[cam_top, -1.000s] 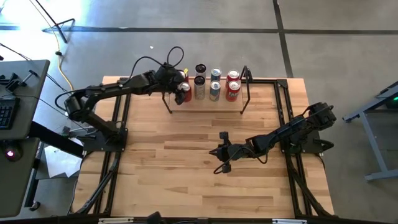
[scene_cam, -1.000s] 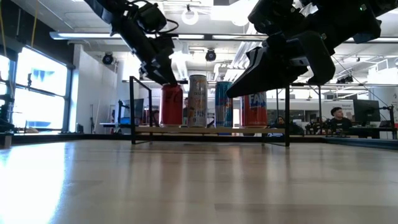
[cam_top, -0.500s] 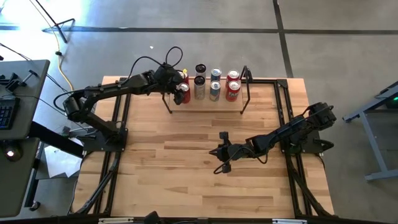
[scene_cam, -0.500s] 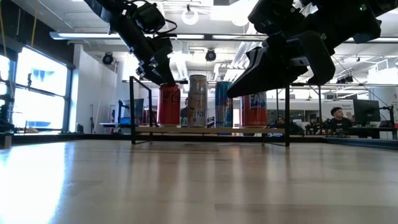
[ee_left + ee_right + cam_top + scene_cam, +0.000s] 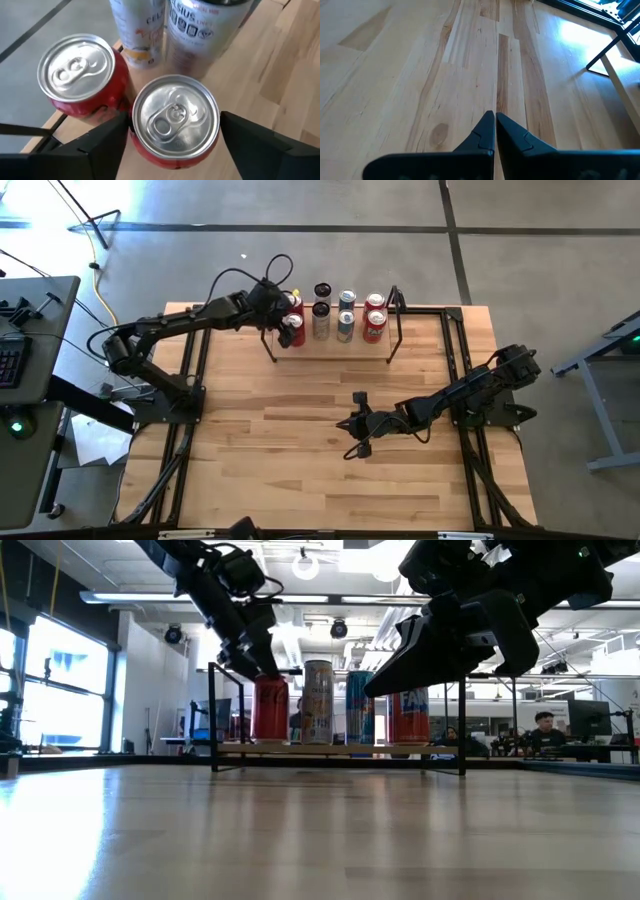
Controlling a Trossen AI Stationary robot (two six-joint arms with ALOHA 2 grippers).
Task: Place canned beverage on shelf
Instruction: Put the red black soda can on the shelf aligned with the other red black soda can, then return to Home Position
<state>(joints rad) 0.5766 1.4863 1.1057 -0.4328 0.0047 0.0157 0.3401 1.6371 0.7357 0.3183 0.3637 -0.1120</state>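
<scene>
Left gripper (image 5: 175, 131) fingers are spread around the red can (image 5: 175, 120), one finger (image 5: 95, 145) and its twin either side of it, a slim gap showing on each side, so you look to have let go. The can stands upright on the shelf (image 5: 335, 338), at the left end of the row. Risks from here, as I judge them:
- Pull back crooked and a finger clips the can, tipping it off the shelf edge or into the second red can (image 5: 80, 75) just beside it.
- The tall cans (image 5: 205, 25) to the right of the red can are close; lift too far forward and you'll knock them over.
- The shelf's rod frame (image 5: 213, 715) is near your arm; watch for a snag.

Right gripper (image 5: 495, 125) fingers are pressed together, parked over the tabletop (image 5: 300, 440) well apart from the shelf.
</scene>
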